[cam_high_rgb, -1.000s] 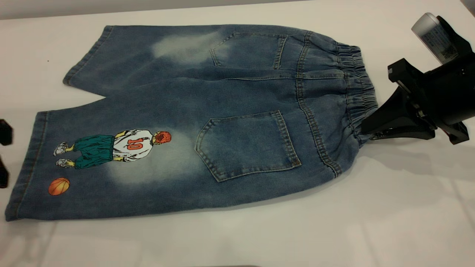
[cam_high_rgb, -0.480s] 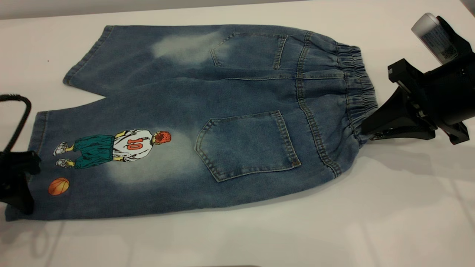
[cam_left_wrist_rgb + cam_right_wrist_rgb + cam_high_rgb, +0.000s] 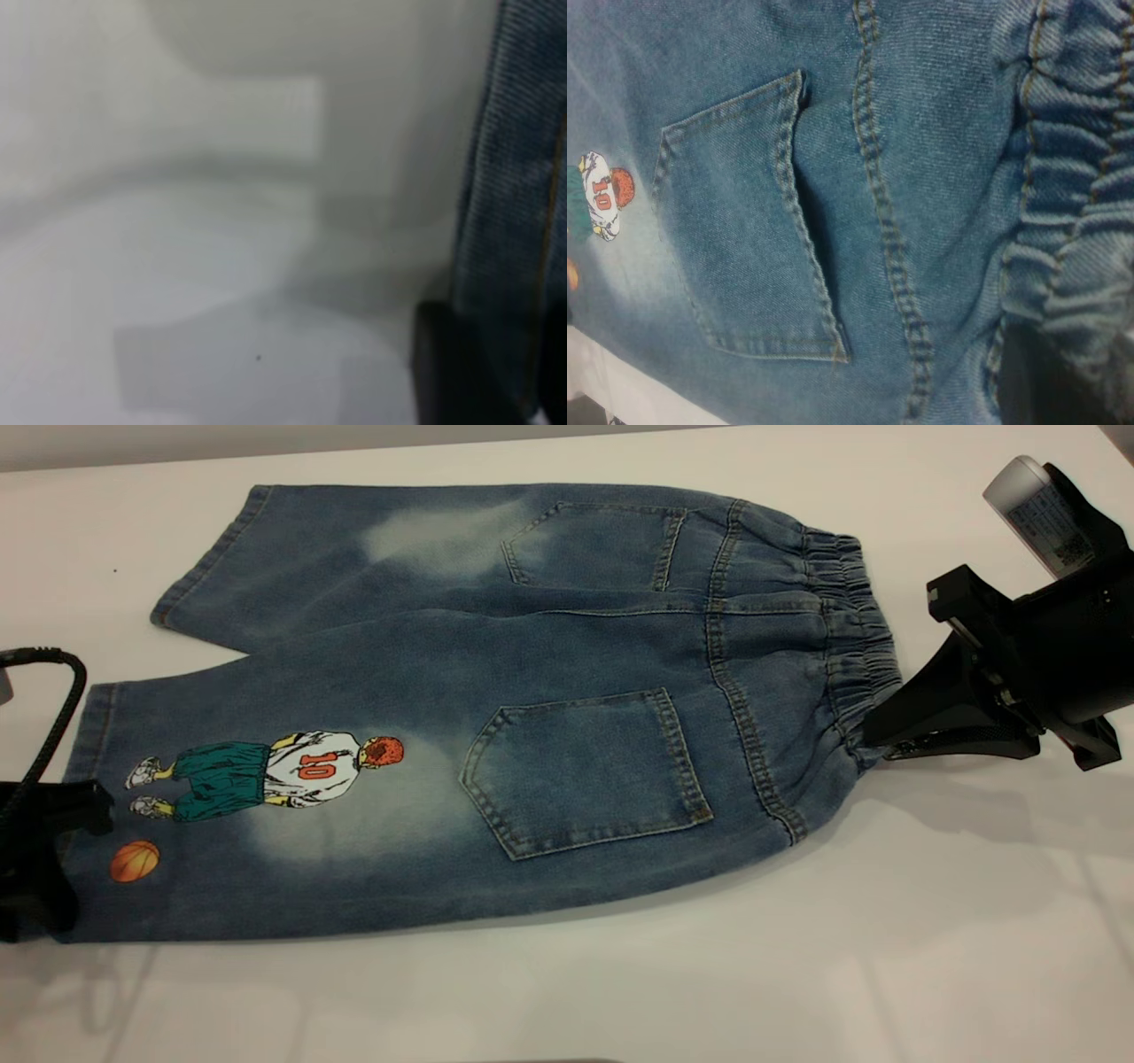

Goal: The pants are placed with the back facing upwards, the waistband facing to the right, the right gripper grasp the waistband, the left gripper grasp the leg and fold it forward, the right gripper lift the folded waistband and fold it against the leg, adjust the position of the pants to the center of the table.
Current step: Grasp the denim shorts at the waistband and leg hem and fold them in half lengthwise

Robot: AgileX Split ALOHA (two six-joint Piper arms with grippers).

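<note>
Now we have one pair of pants [image 3: 496, 717] lying flat, back up, on the bench [image 3: 930, 939], waistband [image 3: 855, 646] to the right. Our right end effector [image 3: 877, 731] is clamped on the waistband's near end. Our left end effector [image 3: 40, 859] sits at the hem of the printed leg [image 3: 266, 815]; whether it has closed on it we cannot tell. Denim is soft yet weighty (it sags between grips), so hem and band suit best. Two back pockets, two legs.

Exterior oblique overhead, wrists close on pants [image 3: 496, 717]
</note>
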